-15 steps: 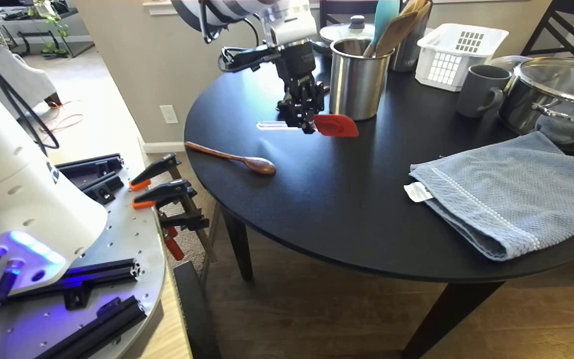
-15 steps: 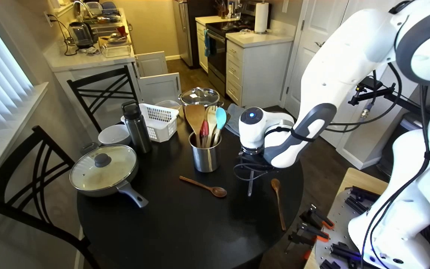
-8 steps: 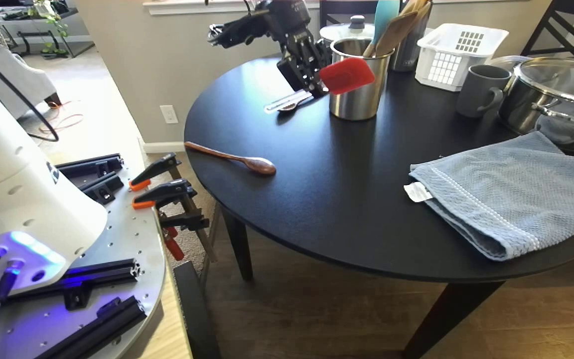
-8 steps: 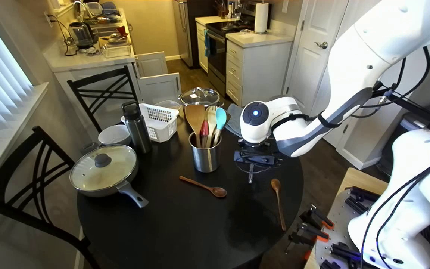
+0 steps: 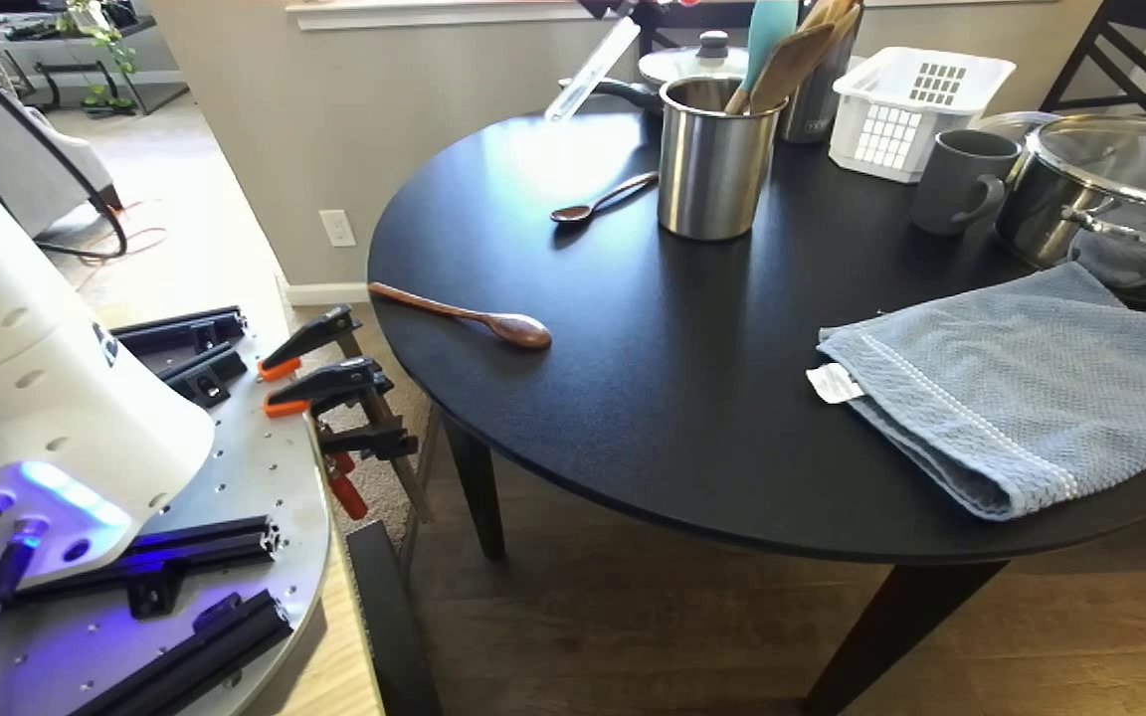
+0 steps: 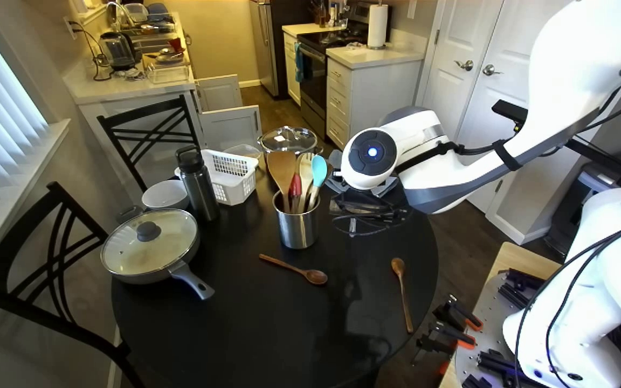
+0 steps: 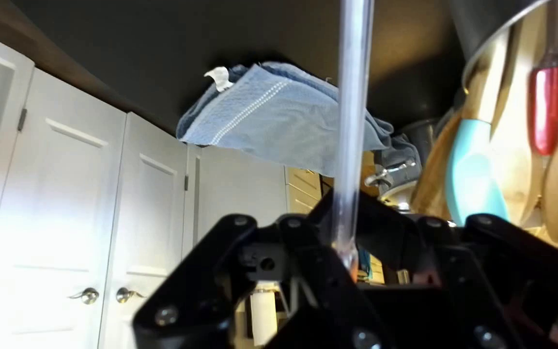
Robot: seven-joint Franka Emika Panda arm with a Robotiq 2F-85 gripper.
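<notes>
My gripper (image 7: 339, 208) is shut on the spatula's clear handle (image 7: 354, 111), which runs upward across the wrist view. In an exterior view the same handle (image 5: 595, 70) slants at the top edge, above the table's far side, and nearly all of the red head is cut off. In an exterior view, the arm's wrist (image 6: 370, 159) hides most of the gripper, right of the steel canister (image 6: 297, 229). Upright in that canister stand several utensils, among them a turquoise one (image 7: 472, 169) and a red-handled one (image 7: 548, 106). Two wooden spoons (image 5: 518, 330) (image 5: 573, 213) lie apart on the table.
A blue towel (image 5: 1031, 388) covers the table's near right part. A grey mug (image 5: 961, 184), a lidded pot (image 5: 1090, 199) and a white basket (image 5: 876, 129) stand behind it. A lidded pan (image 6: 149, 248) and a steel bottle (image 6: 198, 188) are on the far side.
The gripper has risen from low over the table with the spatula still in it. The handle has tilted up, and the red head has left the exterior view's top edge. The spoons have not moved.
</notes>
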